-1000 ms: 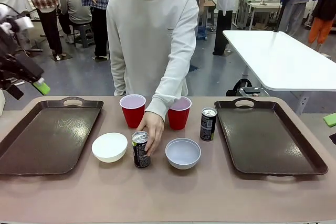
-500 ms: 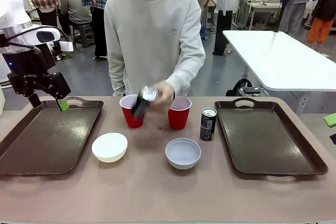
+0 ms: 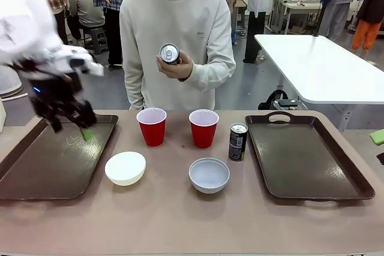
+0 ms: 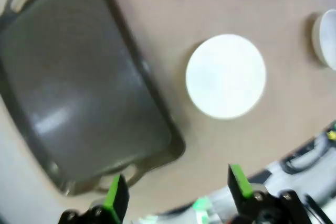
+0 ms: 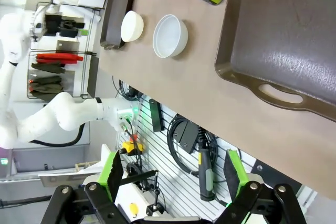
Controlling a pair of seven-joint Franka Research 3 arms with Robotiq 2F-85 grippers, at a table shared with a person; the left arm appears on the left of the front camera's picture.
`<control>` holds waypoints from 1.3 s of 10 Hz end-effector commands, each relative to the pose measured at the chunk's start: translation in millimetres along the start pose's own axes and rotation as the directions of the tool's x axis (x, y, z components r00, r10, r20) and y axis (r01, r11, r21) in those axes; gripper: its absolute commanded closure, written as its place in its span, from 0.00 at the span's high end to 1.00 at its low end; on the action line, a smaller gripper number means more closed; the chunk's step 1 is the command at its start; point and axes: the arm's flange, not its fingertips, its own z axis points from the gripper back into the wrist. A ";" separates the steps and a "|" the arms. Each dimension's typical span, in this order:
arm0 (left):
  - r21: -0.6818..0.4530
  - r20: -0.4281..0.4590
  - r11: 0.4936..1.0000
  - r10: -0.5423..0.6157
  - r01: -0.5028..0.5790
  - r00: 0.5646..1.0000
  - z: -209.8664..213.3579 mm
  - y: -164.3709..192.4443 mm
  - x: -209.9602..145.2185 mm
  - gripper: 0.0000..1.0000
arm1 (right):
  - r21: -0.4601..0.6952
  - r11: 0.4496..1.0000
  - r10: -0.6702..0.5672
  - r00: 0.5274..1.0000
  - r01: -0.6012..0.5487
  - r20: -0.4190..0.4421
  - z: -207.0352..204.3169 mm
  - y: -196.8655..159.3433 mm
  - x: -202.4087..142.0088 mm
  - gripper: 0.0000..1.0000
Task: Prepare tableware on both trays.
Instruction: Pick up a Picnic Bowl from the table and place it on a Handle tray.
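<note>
Lifted since a second ago: the held can has gone from the worktop to the person's hand at chest height, and the left pincer has swung in over the left tray.

Both pincers stand open and empty, green pads wide apart; the right pincer hangs off the worktop's near edge by the right tray. The trays are dark brown, glossy, rectangular plastic with raised rims and cut-out handles, and both are bare. Between them on the matte tan worktop stand the left cup and right cup, red with white insides. The slim dark second can is upright beside the right cup. Nearer are the smooth round white bowl and grey bowl.
</note>
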 end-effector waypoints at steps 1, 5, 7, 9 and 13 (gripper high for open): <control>0.132 0.023 0.990 0.036 -0.039 0.999 -67.2 -37.0 30.0 1.00 | 0.031 0.999 0.021 1.000 -0.021 0.008 0.3 -1.9 2.0 1.00; 0.156 0.129 0.983 0.072 -0.092 0.989 -86.2 -42.4 33.0 1.00 | 0.031 0.999 0.021 1.000 -0.021 0.008 0.3 -1.9 2.0 1.00; 0.112 0.162 0.990 0.073 -0.091 0.984 -89.4 -41.0 38.5 1.00 | 0.031 0.999 0.021 1.000 -0.021 0.008 0.3 -1.9 2.0 1.00; 0.044 0.169 0.997 0.063 -0.071 0.984 -98.7 -43.3 44.8 1.00 | 0.031 0.999 0.021 1.000 -0.021 0.008 0.3 -1.9 2.0 1.00; -0.003 0.099 0.996 0.086 -0.086 0.991 -113.1 -38.1 52.7 0.87 | 0.031 0.999 0.021 1.000 -0.021 0.008 0.3 -1.9 2.0 1.00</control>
